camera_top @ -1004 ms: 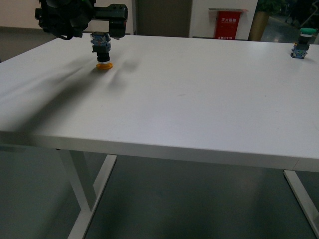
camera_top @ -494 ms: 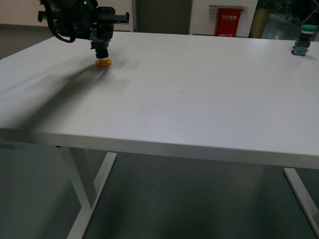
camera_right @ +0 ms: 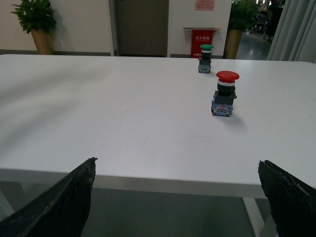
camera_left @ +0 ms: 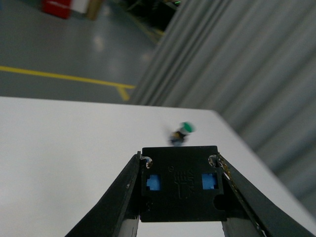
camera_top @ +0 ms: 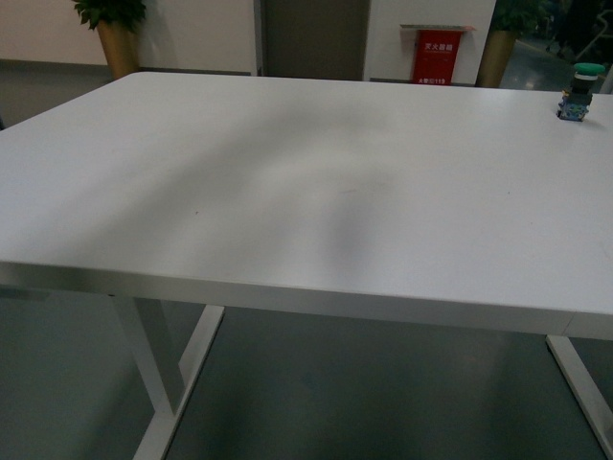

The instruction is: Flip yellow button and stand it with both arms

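The table (camera_top: pixel 287 192) has a smooth white top with a matt, faintly sheened finish; its legs (camera_top: pixel 153 364) look like white painted metal. The yellow button (camera_left: pixel 180 197) shows a matt black moulded plastic base with blue plastic insets. The jaws of the left gripper (camera_left: pixel 179 158) are smooth black with a slight gloss; those of the right gripper (camera_right: pixel 177 160) look matt and rough-edged. The red-capped switch (camera_right: pixel 224 94) has a smooth plastic cap. The floor (camera_left: pixel 59 44) is glossy grey.

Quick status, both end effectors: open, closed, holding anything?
Left end effector: closed on the yellow button, clamped by its black base.
Right end effector: open, holding nothing.
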`<state>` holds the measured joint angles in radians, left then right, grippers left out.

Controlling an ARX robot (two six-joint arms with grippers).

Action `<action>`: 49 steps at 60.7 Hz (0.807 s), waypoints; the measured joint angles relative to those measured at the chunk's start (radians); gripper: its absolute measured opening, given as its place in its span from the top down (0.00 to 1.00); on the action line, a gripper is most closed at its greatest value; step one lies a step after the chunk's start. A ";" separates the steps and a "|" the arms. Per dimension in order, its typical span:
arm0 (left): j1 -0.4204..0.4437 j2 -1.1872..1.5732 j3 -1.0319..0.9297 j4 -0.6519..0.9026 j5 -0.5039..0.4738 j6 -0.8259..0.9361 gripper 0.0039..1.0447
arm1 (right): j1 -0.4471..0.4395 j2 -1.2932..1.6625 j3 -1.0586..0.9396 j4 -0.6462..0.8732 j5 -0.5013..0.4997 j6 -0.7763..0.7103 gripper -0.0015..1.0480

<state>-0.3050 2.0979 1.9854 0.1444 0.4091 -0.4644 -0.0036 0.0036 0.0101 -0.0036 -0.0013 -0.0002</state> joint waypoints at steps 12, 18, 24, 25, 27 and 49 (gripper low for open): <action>-0.071 0.055 -0.013 0.265 0.138 -0.404 0.65 | 0.000 0.000 0.000 0.000 0.000 0.000 0.07; -0.088 0.093 -0.056 0.412 0.172 -0.581 0.65 | 0.000 0.000 0.000 0.000 0.000 0.000 0.07; -0.107 0.132 -0.106 0.578 0.205 -0.790 0.65 | 0.000 0.000 0.000 0.000 0.000 0.000 0.07; -0.108 0.135 -0.111 0.593 0.205 -0.799 0.65 | 0.000 0.000 0.000 0.000 0.000 0.000 0.07; -0.114 0.144 -0.124 0.637 0.207 -0.850 0.65 | 0.000 0.000 0.000 0.000 0.000 0.000 0.07; -0.178 0.194 -0.191 0.898 0.168 -1.185 0.65 | -0.010 0.084 0.059 -0.124 -0.018 0.045 0.07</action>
<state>-0.4831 2.2921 1.7947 1.0424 0.5774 -1.6493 -0.0135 0.0879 0.0692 -0.1280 -0.0193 0.0444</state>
